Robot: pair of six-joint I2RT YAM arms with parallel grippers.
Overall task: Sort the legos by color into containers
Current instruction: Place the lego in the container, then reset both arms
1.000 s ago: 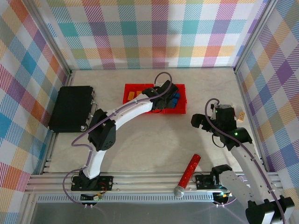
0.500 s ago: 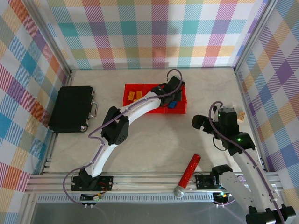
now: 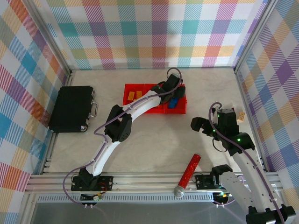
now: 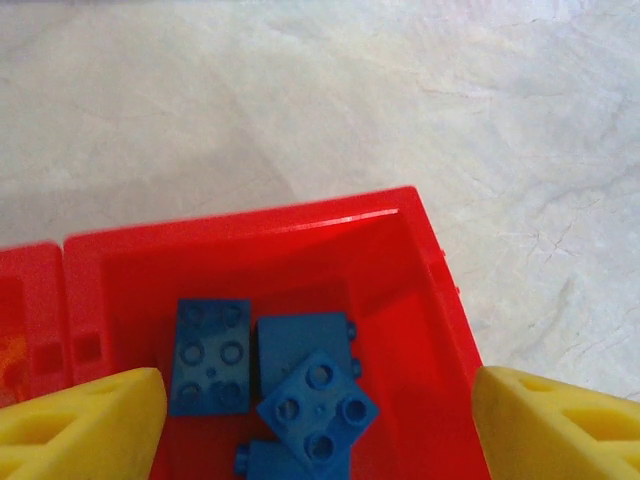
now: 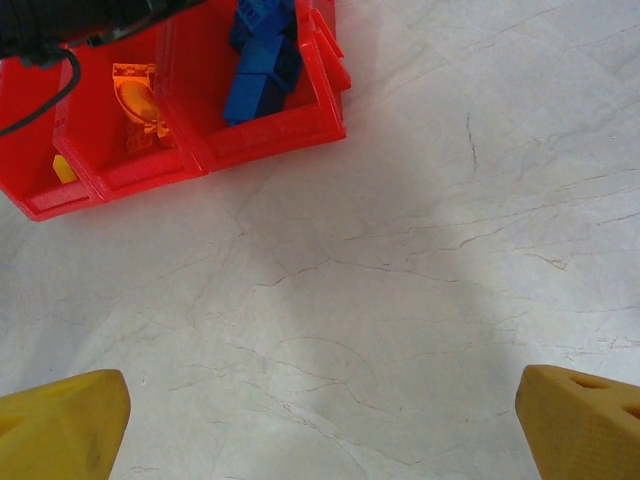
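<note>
Three joined red bins (image 3: 130, 88) stand at the table's back centre. The right bin (image 4: 420, 300) holds several blue legos (image 4: 318, 405), loosely piled. My left gripper (image 4: 320, 440) hovers over this bin, open, with nothing between its yellow fingers (image 4: 90, 425); in the top view the left gripper (image 3: 174, 97) covers the right bin. The right wrist view shows the blue legos (image 5: 262, 60), an orange lego (image 5: 140, 95) in the middle bin and a yellow one (image 5: 62, 168) in the left bin. My right gripper (image 5: 320, 425) is open and empty over bare table, right of the bins (image 5: 250, 140).
A large black case (image 3: 72, 108) lies at the left. A red glittery microphone (image 3: 188, 175) lies near the front edge, between the arm bases. A small tan block (image 3: 241, 115) sits by the right wall. Checked walls enclose the table on three sides.
My left gripper has moved right, from over the middle of the bins to over the right bin. The right arm has shifted slightly toward the front.
</note>
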